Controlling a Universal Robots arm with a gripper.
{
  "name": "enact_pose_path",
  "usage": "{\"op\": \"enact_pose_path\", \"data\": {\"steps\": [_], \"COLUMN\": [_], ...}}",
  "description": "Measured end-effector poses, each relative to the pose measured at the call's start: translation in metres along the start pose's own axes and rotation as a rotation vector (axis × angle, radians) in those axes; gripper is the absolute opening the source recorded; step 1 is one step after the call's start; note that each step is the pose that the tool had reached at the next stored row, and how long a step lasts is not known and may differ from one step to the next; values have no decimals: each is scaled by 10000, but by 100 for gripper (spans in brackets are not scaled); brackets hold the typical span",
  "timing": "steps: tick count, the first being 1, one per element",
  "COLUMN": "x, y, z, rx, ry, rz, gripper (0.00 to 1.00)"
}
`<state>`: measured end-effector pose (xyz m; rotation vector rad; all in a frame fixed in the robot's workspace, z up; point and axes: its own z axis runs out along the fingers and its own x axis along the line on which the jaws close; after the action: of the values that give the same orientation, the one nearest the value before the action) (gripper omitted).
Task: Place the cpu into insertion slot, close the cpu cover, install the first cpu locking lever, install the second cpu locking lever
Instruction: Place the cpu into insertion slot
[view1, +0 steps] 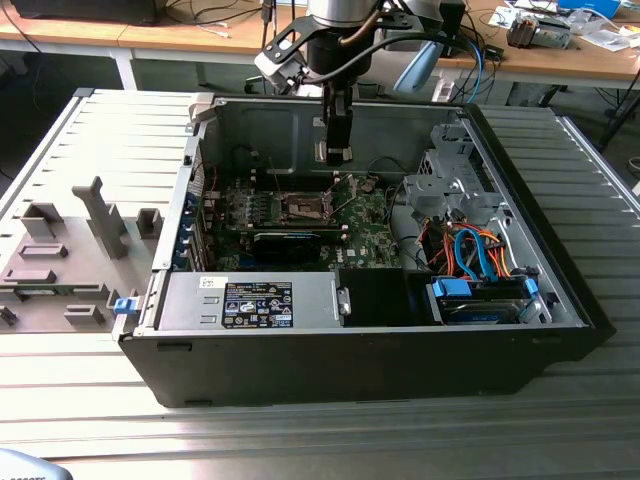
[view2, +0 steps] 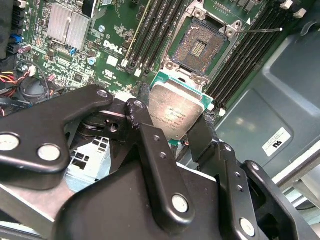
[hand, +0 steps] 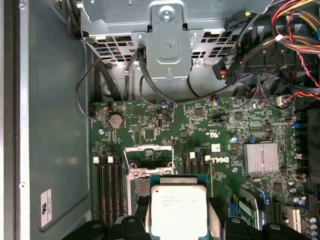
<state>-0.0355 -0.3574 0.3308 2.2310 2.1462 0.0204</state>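
A robot arm's gripper (view1: 337, 150) is reaching down into an open computer case (view1: 255, 130) that is lying on a ribbed metal bench (view1: 90, 400). Its fingers (view2: 150, 145) are clamping the cpu (view2: 176, 112) by two opposite edges, with the silvery top facing both wrist views. The cpu is hanging in the air over the motherboard (hand: 200, 125), near the insertion slot (view2: 202, 47) but apart from it, not yet seated. The slot is lying open with its contact field bare. Judging from that, none of the four steps is done: the placing, the cover and both locking levers are all waiting. Room is looking tight. Memory slots (view2: 155, 30) are flanking the insertion slot on two sides, the case's grey wall is running just beyond them on one side, and a drive cage (hand: 165, 30) trailing cables is standing further off.
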Motion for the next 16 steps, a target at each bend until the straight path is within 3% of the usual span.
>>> {"op": "enact_pose_path", "data": {"steps": [16], "x": [0], "y": [0], "z": [0], "rx": [3], "ry": [-6], "rz": [154], "gripper": [54]}}
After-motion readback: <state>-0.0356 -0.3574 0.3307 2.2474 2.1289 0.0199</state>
